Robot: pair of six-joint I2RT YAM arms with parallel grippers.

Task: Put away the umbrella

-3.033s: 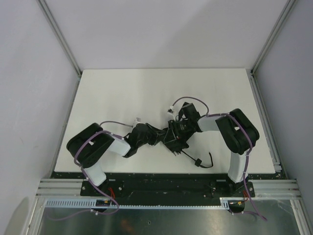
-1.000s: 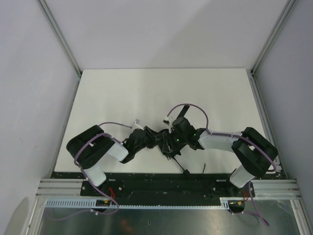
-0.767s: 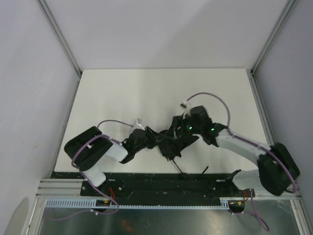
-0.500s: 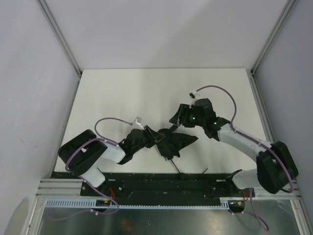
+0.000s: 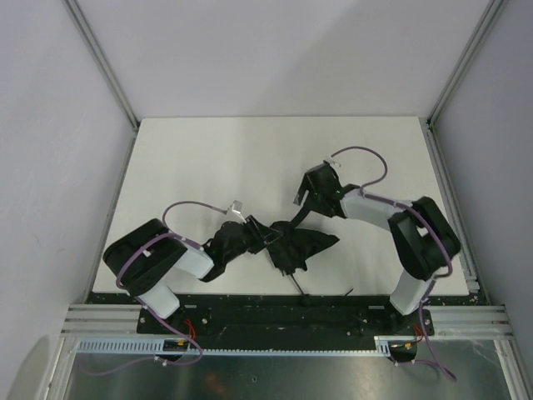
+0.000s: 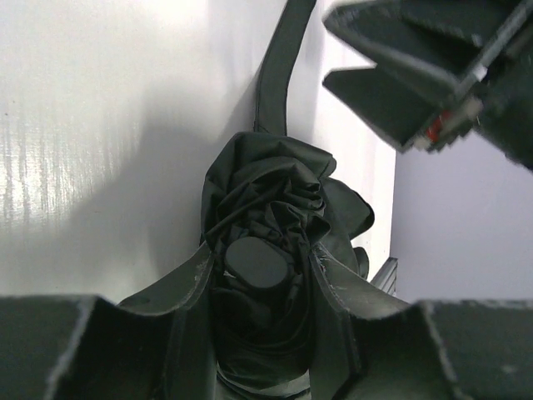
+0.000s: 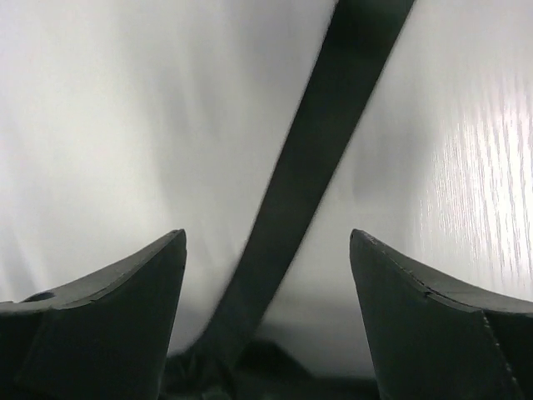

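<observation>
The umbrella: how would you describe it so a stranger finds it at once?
On the white table, near the middle of its front edge, lies the umbrella, clamped by the left gripper. Unlike the hard, angular grippers, it is a crumpled bundle of soft matte black fabric, with a flat strap running toward the open right gripper.

The jaws stand wide apart at the bottom corners, dark and wedge-shaped, with nothing pinched between them. A flat black strap (image 7: 333,125) slants down from the top edge through the gap to the bunched dark fabric of the umbrella (image 7: 275,371) at the lower edge. Behind lies the white bench (image 7: 100,108), slightly blurred.
</observation>
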